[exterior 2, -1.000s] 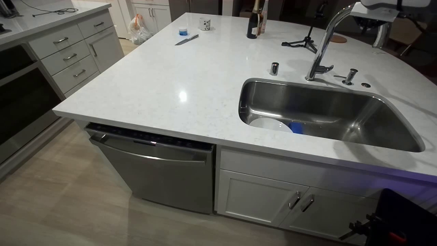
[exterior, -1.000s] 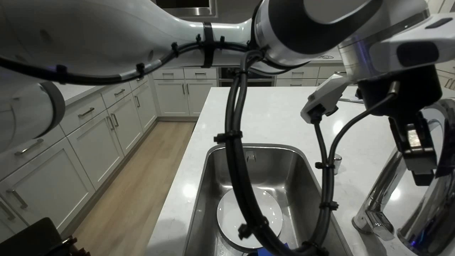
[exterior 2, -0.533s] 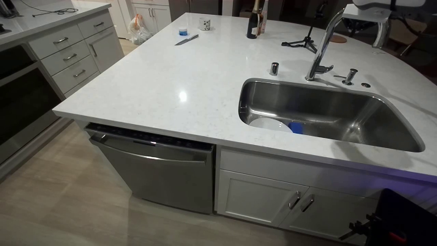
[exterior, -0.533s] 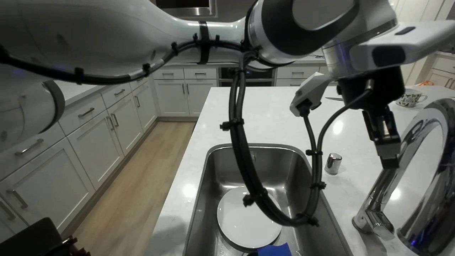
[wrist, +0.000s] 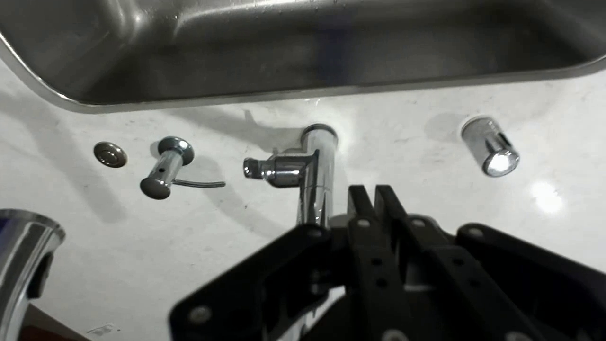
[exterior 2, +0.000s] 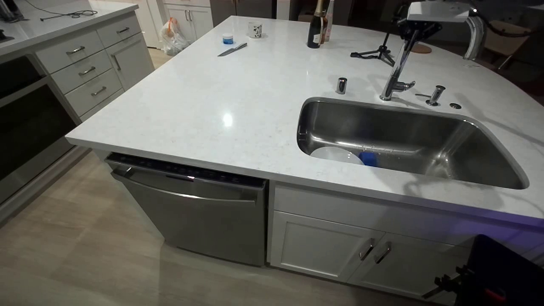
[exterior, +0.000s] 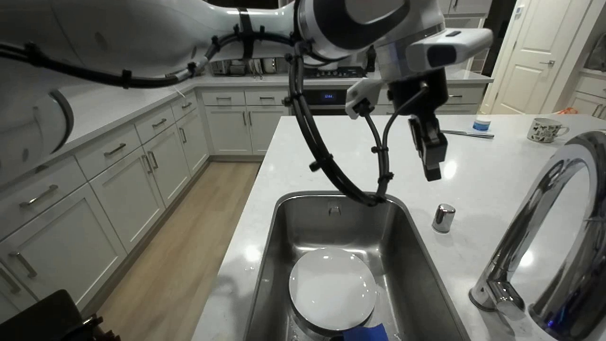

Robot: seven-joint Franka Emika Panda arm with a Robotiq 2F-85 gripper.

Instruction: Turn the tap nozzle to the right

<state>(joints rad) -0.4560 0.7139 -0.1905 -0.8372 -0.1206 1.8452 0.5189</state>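
The tap nozzle (exterior: 528, 222) is a tall chrome gooseneck behind the sink. Its arch curves away from the sink, and its downward end hangs over the counter. It also shows in an exterior view (exterior 2: 396, 74), partly covered by my hand. In the wrist view its column (wrist: 320, 158) rises beside my fingers, with the lever on its left; its downward end is at the lower left. My gripper (exterior: 433, 173) is above the counter, apart from the nozzle. In the wrist view the fingertips (wrist: 372, 195) are nearly together with a narrow gap, holding nothing.
The steel sink (exterior: 419, 246) holds a white plate (exterior: 332, 289) and a blue item (exterior: 365, 333). A small chrome cylinder (exterior: 444, 218) stands beside the sink. A soap dispenser (wrist: 163, 173) is near the tap. A mug (exterior: 544, 130), a knife (exterior: 466, 134) and a jar (exterior: 481, 125) lie farther off.
My gripper has moved left in both exterior views, away from the tap arch it overlapped in an exterior view. The mug, jar and knife are uncovered there. The tap shows no visible movement.
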